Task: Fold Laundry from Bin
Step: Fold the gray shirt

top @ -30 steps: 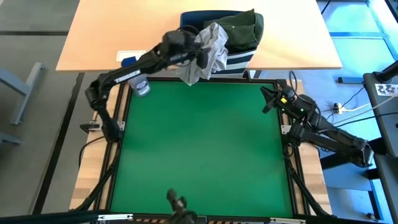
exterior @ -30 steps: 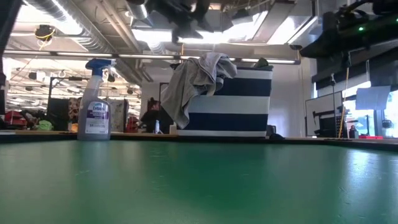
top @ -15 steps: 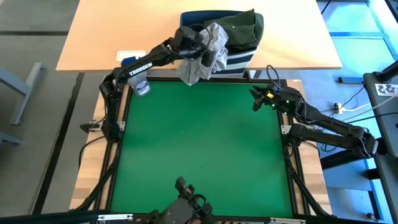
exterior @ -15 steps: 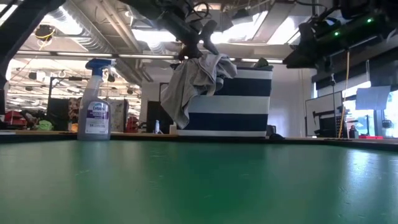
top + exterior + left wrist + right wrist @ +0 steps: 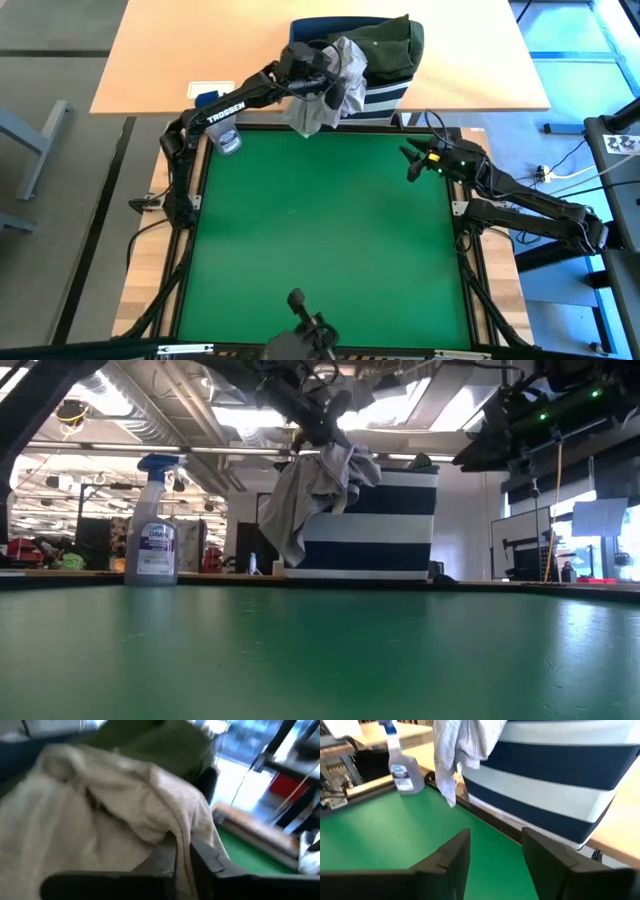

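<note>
The bin [image 5: 388,96], navy with white stripes, stands on the wooden table just beyond the green mat's far edge. A light grey garment [image 5: 322,108] hangs over the bin's near rim and down its front wall [image 5: 300,500]. A dark olive garment [image 5: 385,45] lies on top of the bin. My left gripper [image 5: 330,85] is at the bin's near left corner, shut on the grey garment. My right gripper [image 5: 410,160] hovers open over the mat's far right part, its fingers [image 5: 455,855] holding nothing. My left gripper pinches a raised fold [image 5: 180,837] at the top of the grey garment between its two fingers [image 5: 165,862]. The fingers come nearly level from the table's left, slanting a little downward. The garment stays draped over the bin's rim, its lower end [image 5: 290,550] hanging slack.
A clear spray bottle [image 5: 228,140] with a blue nozzle stands at the mat's far left corner, next to the left arm. A dark moving device reaches in over the mat's near edge. The green mat [image 5: 320,240] lies bare between the arms.
My left gripper has moved toward the bin and a little down, then shut on the top of the grey garment, bunching it there. My right gripper has moved toward the table's left, farther over the mat.
</note>
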`<state>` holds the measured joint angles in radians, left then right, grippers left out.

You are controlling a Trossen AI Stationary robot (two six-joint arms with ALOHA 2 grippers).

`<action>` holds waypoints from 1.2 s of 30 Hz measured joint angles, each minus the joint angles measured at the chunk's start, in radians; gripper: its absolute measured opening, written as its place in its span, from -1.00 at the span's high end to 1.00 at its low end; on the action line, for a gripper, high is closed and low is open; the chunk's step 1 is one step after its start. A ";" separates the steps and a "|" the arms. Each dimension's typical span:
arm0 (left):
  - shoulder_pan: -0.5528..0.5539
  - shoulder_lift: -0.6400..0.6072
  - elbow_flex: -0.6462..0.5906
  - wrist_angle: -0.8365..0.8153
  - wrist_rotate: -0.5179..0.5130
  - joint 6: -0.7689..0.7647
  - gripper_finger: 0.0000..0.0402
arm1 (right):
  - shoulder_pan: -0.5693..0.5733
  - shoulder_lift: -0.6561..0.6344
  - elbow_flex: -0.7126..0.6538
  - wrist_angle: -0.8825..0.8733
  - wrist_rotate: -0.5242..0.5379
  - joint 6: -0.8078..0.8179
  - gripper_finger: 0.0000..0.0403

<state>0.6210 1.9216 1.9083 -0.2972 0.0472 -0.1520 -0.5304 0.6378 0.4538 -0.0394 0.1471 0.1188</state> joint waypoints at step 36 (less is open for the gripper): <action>-0.466 -0.651 0.001 0.012 0.231 -0.006 0.87 | 0.179 0.289 0.305 0.174 -0.506 0.165 -0.27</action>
<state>0.1553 1.2707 1.9098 -0.2849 0.2785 -0.1575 -0.3510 0.9272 0.7585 0.1341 -0.3587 0.2840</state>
